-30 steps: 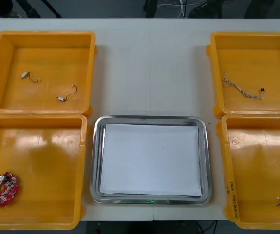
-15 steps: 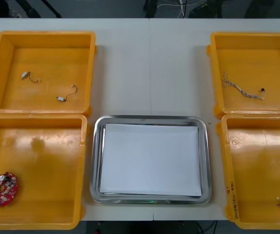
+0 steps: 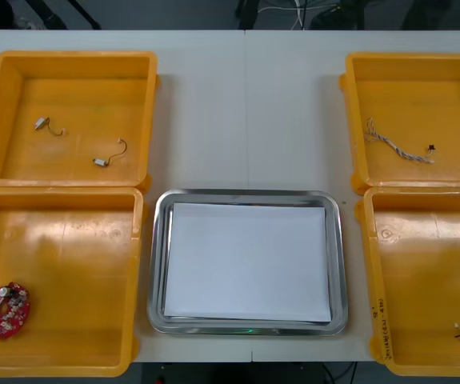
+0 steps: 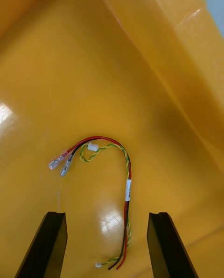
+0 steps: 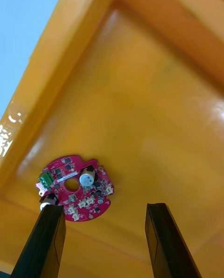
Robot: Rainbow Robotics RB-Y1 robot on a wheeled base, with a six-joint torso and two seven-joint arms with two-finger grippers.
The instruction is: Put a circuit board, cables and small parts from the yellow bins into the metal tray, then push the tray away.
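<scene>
Left wrist view shows your left hand (image 5: pixel 103 208) spread wide above the round red circuit board (image 5: pixel 74 195), which lies near a corner of its yellow bin (image 5: pixel 149 96). The board sits off-centre, by one finger; descend as aligned and that finger may land on it or strike the wall. Your right hand (image 4: pixel 107 214), also wide, hovers over the red and yellow cable (image 4: pixel 127 190); lying flat, it may slip the fingers.

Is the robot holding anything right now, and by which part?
Nothing is held. The left gripper stands open near the circuit board, the right gripper open above the red and yellow cable.
</scene>
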